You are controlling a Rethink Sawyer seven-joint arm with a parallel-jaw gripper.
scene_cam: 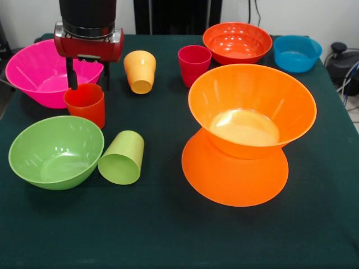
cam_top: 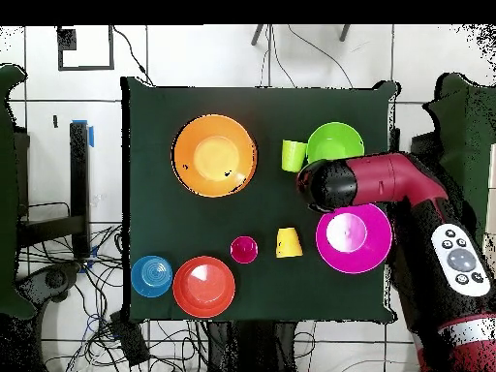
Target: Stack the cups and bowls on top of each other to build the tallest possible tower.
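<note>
Overhead, the red and black arm is covering the smooth red-orange plastic cup completely, so that cup is showing only in the front view, where it is standing upright just in front of the large flared glossy pink bowl. The gripper is hanging right over the cup: one dark finger is reaching down to the cup's back rim, the other is standing behind and to the side, so the jaws are apart and are clamping nothing.

The arm's upper part is running out of the front picture at the top.

The two large flared orange plastic bowls are sitting as an hourglass pile, the lower one upside down and the upper one upright on it, holding nothing. The round lime green bowl is sitting with nothing in it, with the lime green cup lying on its side just beside it. The yellow-orange cup is tipped over too, near the upright magenta-red cup. The round red-orange bowl and the small blue bowl are standing side by side, both holding nothing.
</note>
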